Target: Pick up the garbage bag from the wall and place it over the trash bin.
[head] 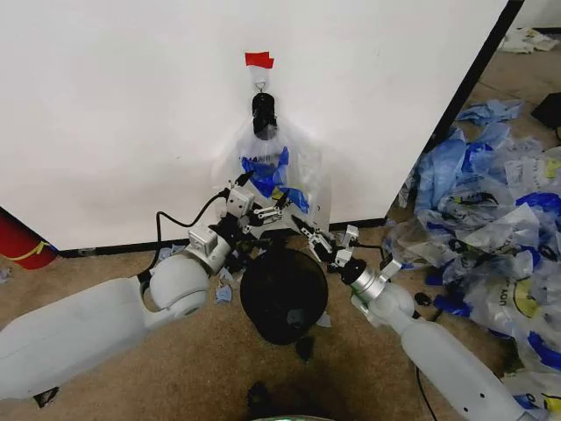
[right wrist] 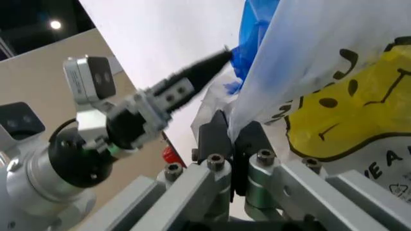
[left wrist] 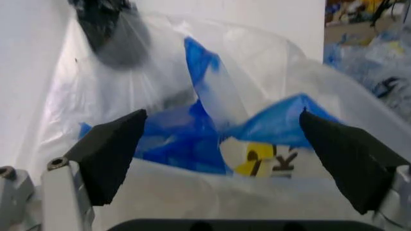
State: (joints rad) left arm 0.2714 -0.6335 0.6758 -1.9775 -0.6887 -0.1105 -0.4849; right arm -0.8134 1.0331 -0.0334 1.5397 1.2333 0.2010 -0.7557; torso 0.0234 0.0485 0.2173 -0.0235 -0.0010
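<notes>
Both arms reach forward and inward from the lower corners of the head view, meeting low in front of the wall [head: 131, 105]. The left end effector [head: 263, 213] comes in from the left with its wrist bent toward the wall; in its wrist view its two black pads [left wrist: 109, 154] stand wide apart with nothing between them, pointed at the garbage bag [left wrist: 212, 120] just ahead. The right end effector [right wrist: 232, 137] angles up from the right, and its two fingers are pressed together on a fold of the bag's thin plastic, next to the yellow smiley face.

One garbage bag [head: 279, 171] hangs on the wall from a hook [head: 259, 86] under a single strip of red tape [head: 259, 60], its blue-edged handles bunched in the middle. One trash bin [head: 282, 294], round and black, sits on the floor directly below the bag and between the two arms. A heap of many similar bags [head: 491, 210] lies on the floor to the right, too tangled to count. Part of a red cylinder [head: 19, 241] shows at the left edge.
</notes>
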